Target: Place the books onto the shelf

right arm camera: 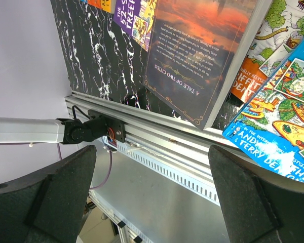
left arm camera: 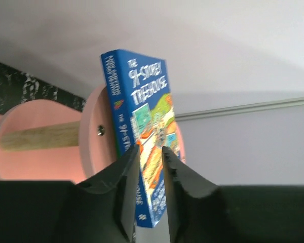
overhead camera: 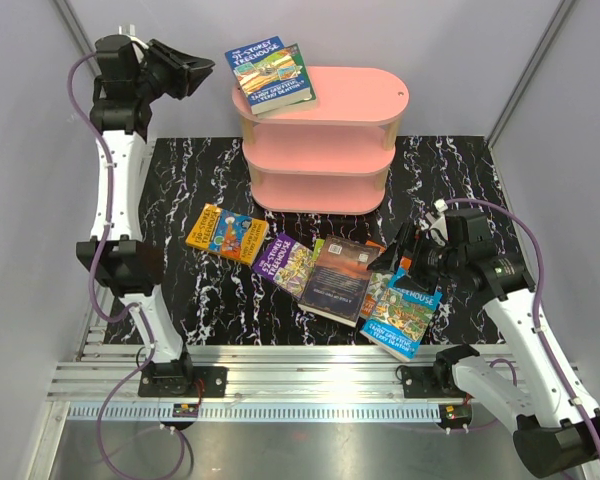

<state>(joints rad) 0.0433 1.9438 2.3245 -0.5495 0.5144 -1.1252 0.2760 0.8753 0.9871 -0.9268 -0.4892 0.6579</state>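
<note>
L gripper (left arm camera: 150,154) is up at the left end of the pink shelf (overhead camera: 325,135), jaws pulled nearly together w/ only a thin gap. You see the lower corner of the blue Treehouse book (overhead camera: 267,70) in that gap, but can't tell if it's pinched or just behind the fingers. That book lies flat on a green book on the top board, overhanging its left end. R gripper (right arm camera: 154,187) hangs wide open, holding nothing, over the right of the pile. On the marbled mat (overhead camera: 180,190) in front of the shelf: orange book (overhead camera: 227,233), purple book (overhead camera: 286,264), dark book (overhead camera: 338,280), blue book (overhead camera: 405,312), mostly overlapping.
</note>
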